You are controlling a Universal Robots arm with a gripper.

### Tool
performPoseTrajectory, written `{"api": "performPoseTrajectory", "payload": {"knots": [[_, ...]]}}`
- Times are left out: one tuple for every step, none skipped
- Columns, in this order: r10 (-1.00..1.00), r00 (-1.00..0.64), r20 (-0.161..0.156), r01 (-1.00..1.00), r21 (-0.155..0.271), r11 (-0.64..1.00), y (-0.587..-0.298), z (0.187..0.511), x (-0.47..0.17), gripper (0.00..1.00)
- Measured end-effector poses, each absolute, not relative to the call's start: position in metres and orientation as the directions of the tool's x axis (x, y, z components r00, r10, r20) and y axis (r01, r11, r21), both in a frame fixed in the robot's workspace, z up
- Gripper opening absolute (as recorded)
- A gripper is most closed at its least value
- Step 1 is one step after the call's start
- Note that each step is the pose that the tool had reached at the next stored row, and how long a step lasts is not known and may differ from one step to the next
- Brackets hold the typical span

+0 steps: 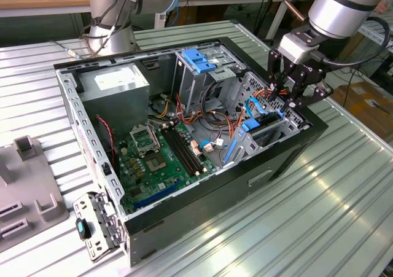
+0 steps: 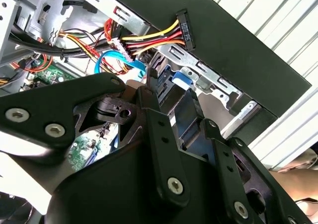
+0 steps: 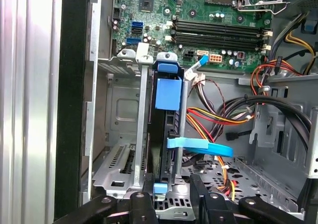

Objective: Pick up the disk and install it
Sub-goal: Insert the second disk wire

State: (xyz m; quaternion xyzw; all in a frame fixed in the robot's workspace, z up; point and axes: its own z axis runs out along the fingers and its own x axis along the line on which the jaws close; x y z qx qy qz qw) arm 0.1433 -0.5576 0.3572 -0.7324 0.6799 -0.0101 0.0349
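One hand (image 1: 288, 102) over one disk (image 3: 168, 129)

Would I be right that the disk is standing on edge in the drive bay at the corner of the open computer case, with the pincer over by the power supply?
Not quite: the exterior view shows the pincer directly above the disk, not by the power supply.

You are looking at a ribbed table top (image 1: 344, 209) of bright, reflective metal. The computer case (image 1: 270, 166) has matt black outer panels and bare grey sheet-metal framing inside. The disk (image 3: 169, 92) carries smooth light-blue plastic rails. The gripper (image 1: 293, 88) is matt black with bright metal screws.
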Motion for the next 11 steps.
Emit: {"api": "performPoseTrajectory", "payload": {"knots": [[-0.997, 0.075, -0.033, -0.995, -0.065, -0.073, -0.558, 0.359, 0.143, 0.42], [-0.997, 0.076, -0.033, -0.995, -0.065, -0.073, -0.558, 0.361, 0.143, 0.42], [-0.997, 0.075, -0.033, -0.995, -0.065, -0.073, -0.558, 0.364, 0.143, 0.42], [-0.997, 0.075, -0.033, -0.995, -0.065, -0.073, -0.558, 0.366, 0.143, 0.42], [-0.997, 0.075, -0.033, -0.995, -0.065, -0.073, -0.558, 0.368, 0.143, 0.42], [-0.997, 0.076, -0.033, -0.995, -0.065, -0.073, -0.558, 0.369, 0.143, 0.42], [-0.997, 0.075, -0.033, -0.995, -0.065, -0.073, -0.558, 0.369, 0.143, 0.42], [-0.997, 0.076, -0.033, -0.995, -0.065, -0.073, -0.558, 0.369, 0.143, 0.42], [-0.997, 0.076, -0.033, -0.995, -0.065, -0.073, -0.558, 0.369, 0.143, 0.42], [-0.997, 0.075, -0.031, -0.995, -0.065, -0.073, -0.558, 0.369, 0.143, 0.42], [-0.997, 0.075, -0.030, -0.995, -0.065, -0.073, -0.558, 0.369, 0.143, 0.42]]}}
